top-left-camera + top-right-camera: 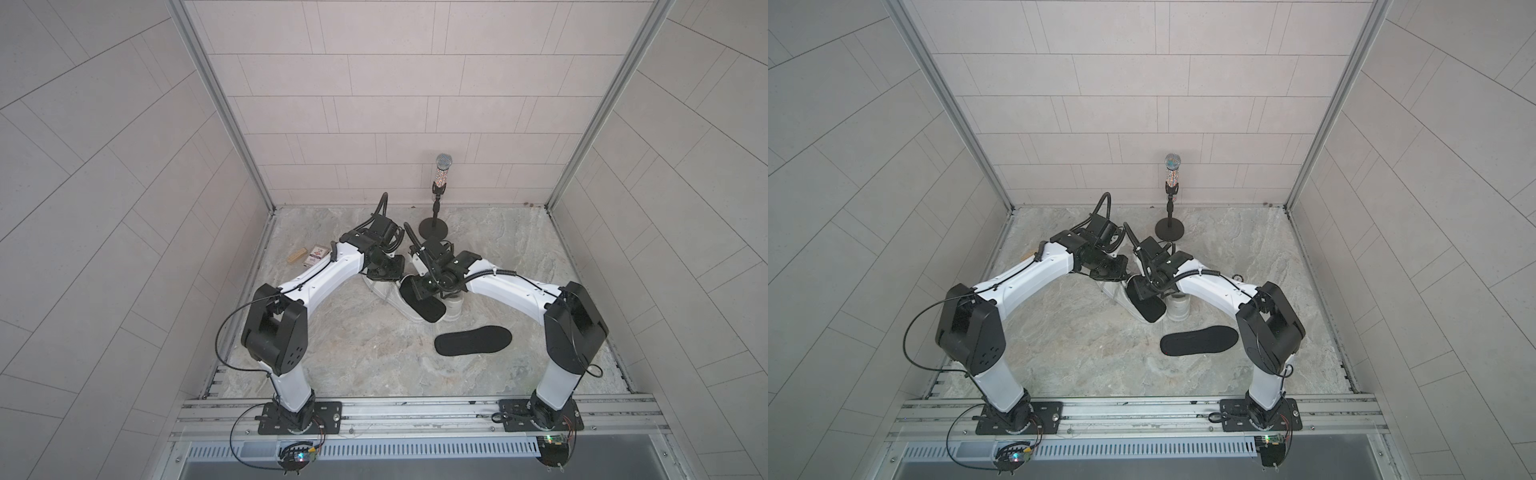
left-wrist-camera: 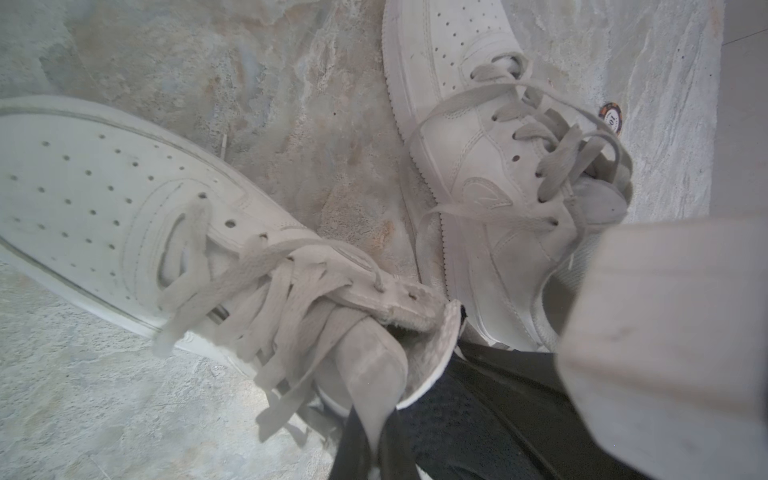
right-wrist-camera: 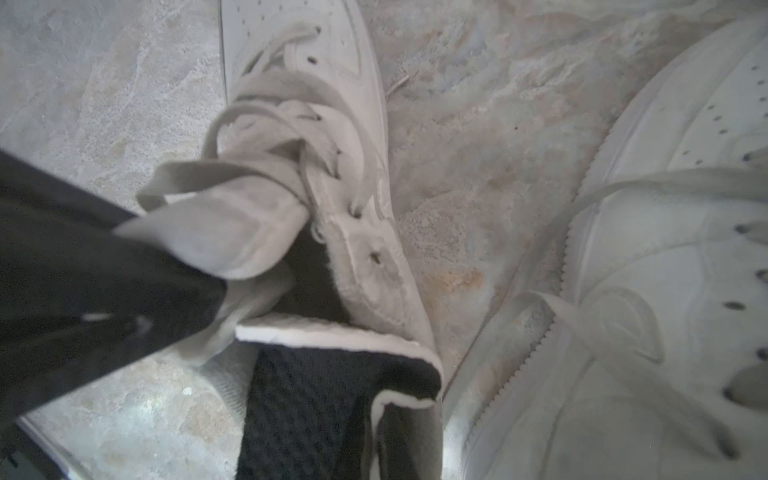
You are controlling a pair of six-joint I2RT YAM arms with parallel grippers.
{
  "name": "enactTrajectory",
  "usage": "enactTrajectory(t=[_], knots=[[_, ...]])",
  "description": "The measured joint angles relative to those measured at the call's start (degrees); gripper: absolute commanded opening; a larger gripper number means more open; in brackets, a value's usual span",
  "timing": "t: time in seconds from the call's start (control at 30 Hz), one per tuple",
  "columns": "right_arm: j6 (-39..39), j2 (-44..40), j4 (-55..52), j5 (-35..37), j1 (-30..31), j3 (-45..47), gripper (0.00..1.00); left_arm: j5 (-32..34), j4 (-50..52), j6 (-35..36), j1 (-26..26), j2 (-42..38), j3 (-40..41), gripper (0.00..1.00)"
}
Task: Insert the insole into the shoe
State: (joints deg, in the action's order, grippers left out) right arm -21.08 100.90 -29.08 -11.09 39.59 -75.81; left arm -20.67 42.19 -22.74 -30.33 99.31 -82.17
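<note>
Jaws clamped: left gripper [image 1: 385, 272], tongue [image 2: 370, 374]; right gripper [image 1: 420, 287], insole [image 3: 316, 399]; 2 shoes [image 2: 104, 199] [image 2: 478, 166], 2 insoles [image 1: 429, 309] [image 1: 473, 340].

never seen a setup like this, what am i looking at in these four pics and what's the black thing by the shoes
These are two white robot arms, the left arm and the right arm, bolted to the front of a stone-look table. Both top views look down from a camera overhead. The other two pictures come from small cameras on each arm's wrist, so they are close-ups.

On the table are a white sneaker, its twin, a spare insole, a microphone on a stand and a small card box.

The left pincer is shut on the sneaker's tongue, holding it back. The right pincer appears shut on a black insole, which is partly inside that sneaker.
</note>
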Motion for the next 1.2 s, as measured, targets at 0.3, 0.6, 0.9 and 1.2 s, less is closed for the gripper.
enactTrajectory(t=[0.3,0.6,0.9,1.2], knots=[[6.8,0.92,11.52,1.49,1.88,4.59,0.0,-1.29,-2.1,-0.44,1.07,-2.14,3.5,0.0],[13.97,3.21,18.64,4.09,3.74,6.6,0.14,-2.73,-6.99,-2.56,2.89,-6.45,9.55,0.0],[8.24,-1.73,22.43,3.19,3.56,11.65,0.47,-0.57,-8.15,-0.61,2.82,-8.28,10.54,0.0],[-0.46,-4.87,22.38,1.16,1.97,13.49,0.56,1.09,-10.12,1.29,2.21,-8.83,11.85,0.0]])
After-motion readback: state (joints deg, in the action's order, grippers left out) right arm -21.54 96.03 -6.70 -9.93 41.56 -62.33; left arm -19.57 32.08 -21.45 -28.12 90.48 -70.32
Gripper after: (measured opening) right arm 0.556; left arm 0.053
